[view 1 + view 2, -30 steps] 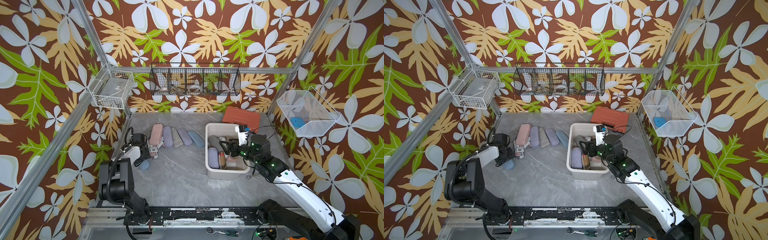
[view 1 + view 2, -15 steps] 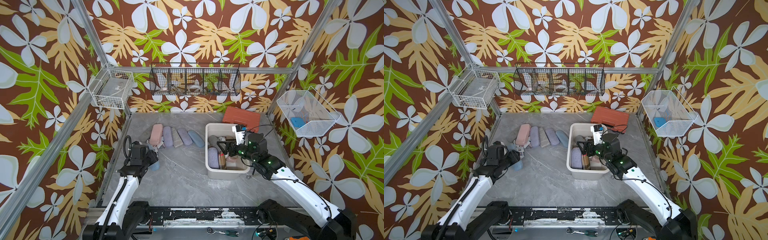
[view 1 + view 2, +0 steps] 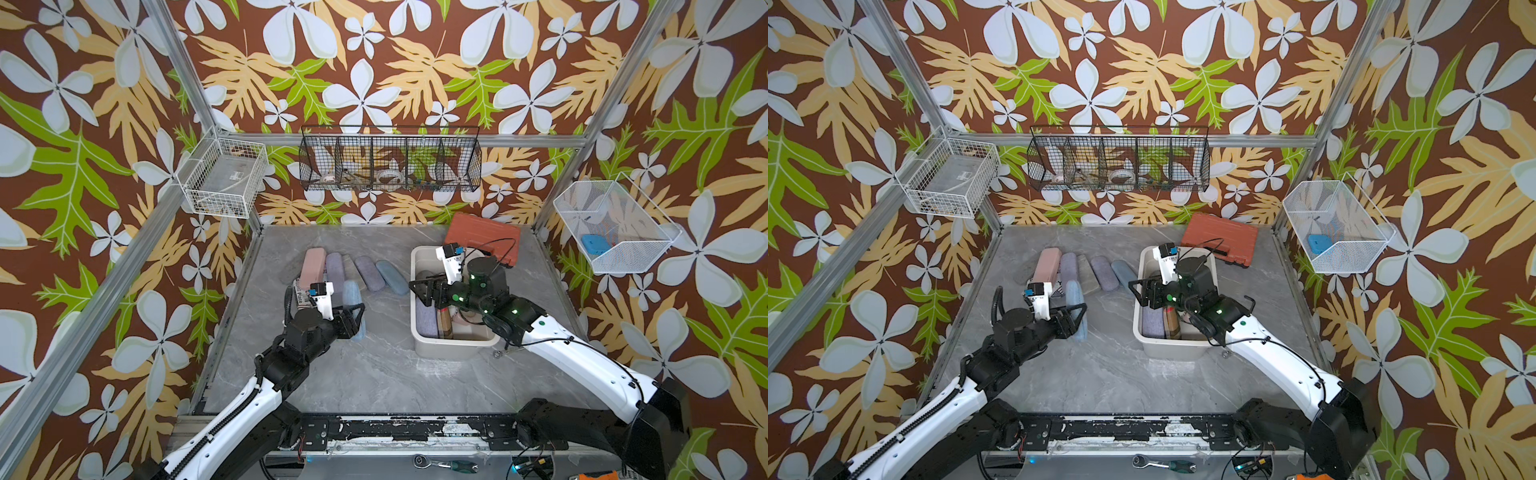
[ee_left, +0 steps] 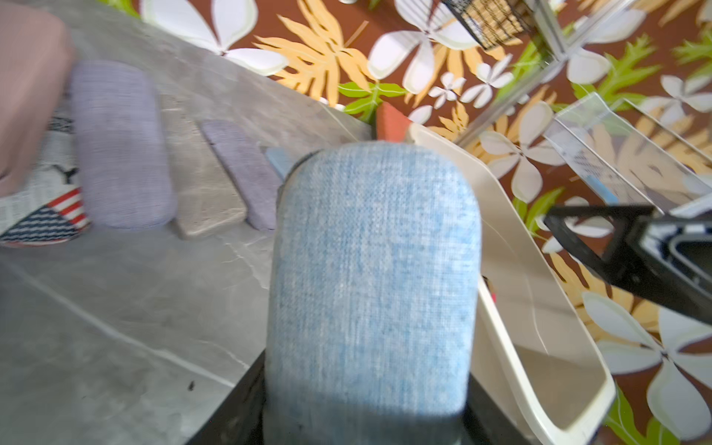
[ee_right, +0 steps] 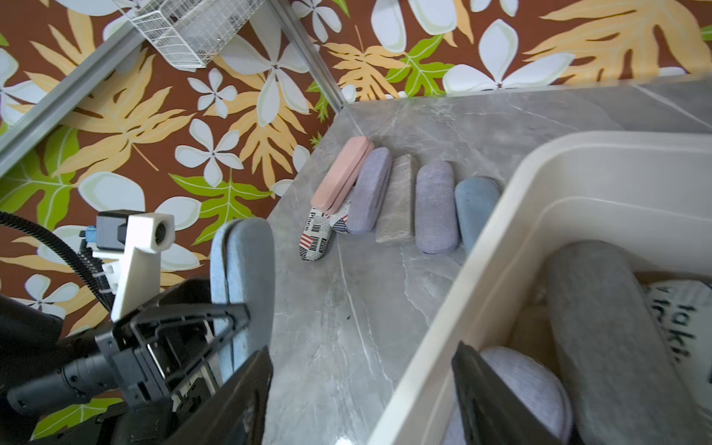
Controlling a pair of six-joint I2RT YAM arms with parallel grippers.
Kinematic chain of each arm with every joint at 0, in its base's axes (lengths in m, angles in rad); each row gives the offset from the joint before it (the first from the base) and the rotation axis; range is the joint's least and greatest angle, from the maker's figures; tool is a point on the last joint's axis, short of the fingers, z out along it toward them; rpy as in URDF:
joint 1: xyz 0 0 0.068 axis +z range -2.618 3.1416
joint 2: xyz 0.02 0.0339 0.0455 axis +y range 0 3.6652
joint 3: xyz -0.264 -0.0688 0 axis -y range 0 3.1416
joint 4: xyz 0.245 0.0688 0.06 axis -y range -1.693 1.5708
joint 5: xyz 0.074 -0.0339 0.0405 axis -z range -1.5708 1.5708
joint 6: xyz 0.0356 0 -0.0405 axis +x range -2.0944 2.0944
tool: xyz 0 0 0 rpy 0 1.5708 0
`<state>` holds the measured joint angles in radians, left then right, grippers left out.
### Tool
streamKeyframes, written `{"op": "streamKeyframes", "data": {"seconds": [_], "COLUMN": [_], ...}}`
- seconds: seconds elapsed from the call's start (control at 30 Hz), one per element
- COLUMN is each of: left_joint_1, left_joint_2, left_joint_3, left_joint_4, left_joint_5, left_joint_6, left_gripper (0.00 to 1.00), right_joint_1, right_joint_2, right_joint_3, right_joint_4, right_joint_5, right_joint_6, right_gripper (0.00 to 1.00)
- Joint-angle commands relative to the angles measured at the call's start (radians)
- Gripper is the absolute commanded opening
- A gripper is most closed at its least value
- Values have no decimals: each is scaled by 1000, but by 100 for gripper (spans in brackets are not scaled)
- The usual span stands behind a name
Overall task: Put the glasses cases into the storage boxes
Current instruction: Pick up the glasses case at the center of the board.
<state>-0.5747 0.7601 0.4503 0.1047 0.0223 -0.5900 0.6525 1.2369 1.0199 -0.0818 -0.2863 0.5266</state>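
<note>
My left gripper (image 3: 353, 319) (image 3: 1074, 316) is shut on a light blue glasses case (image 3: 353, 297) (image 4: 371, 277), held off the table left of the storage box (image 3: 453, 352) (image 3: 1167, 352). That cream tub holds a lavender case (image 3: 426, 325), a grey case (image 5: 601, 331) and others. My right gripper (image 3: 419, 291) (image 5: 362, 404) is open and holds nothing, its jaws astride the tub's left rim (image 5: 497, 246). On the table lie a pink case (image 3: 312, 266), a lavender case (image 3: 334, 268), a stone-grey case (image 5: 397, 200), another lavender case (image 3: 370, 272), a blue case (image 3: 392, 277) and a newspaper-print case (image 5: 319, 235).
An orange-red tool case (image 3: 482, 239) lies behind the tub. A black wire basket (image 3: 390, 162) hangs on the back wall, a white wire basket (image 3: 222, 183) at the left and a white mesh basket (image 3: 611, 224) at the right. A ratchet tool (image 3: 444, 463) lies on the front rail.
My left arm has swung from the table's left edge toward the middle, carrying the light blue case nearer the tub. The right gripper has moved left from over the tub's inside to its left rim.
</note>
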Motion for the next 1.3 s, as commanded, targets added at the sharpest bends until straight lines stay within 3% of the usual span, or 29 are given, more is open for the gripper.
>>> {"op": "streamKeyframes", "data": {"seconds": [0.0,0.23,0.53,0.87,0.97,1.13,1.17,1.2,1.27], "left_joint_1": [-84,-189,-200,-200,-200,-201,-199,-200,-200], "left_joint_2": [29,147,180,206,210,189,179,168,143], "left_joint_3": [1,64,82,80,83,71,66,59,44], "left_joint_4": [182,222,218,231,230,233,231,230,230], "left_joint_5": [-84,-146,-200,-205,-213,-225,-231,-239,-225], "left_joint_6": [65,114,126,130,125,133,132,127,127], "left_gripper": [45,45,45,49,58,81,86,99,100], "right_joint_1": [43,101,148,159,160,160,161,161,161], "right_joint_2": [37,137,235,293,294,298,301,306,315], "right_joint_3": [53,140,194,230,245,255,257,261,274], "right_joint_4": [12,27,25,34,32,30,31,31,21], "right_joint_5": [25,7,42,28,18,37,41,41,49], "right_joint_6": [24,62,92,113,110,98,98,98,89], "right_gripper": [76,77,70,31,27,27,26,26,26]}}
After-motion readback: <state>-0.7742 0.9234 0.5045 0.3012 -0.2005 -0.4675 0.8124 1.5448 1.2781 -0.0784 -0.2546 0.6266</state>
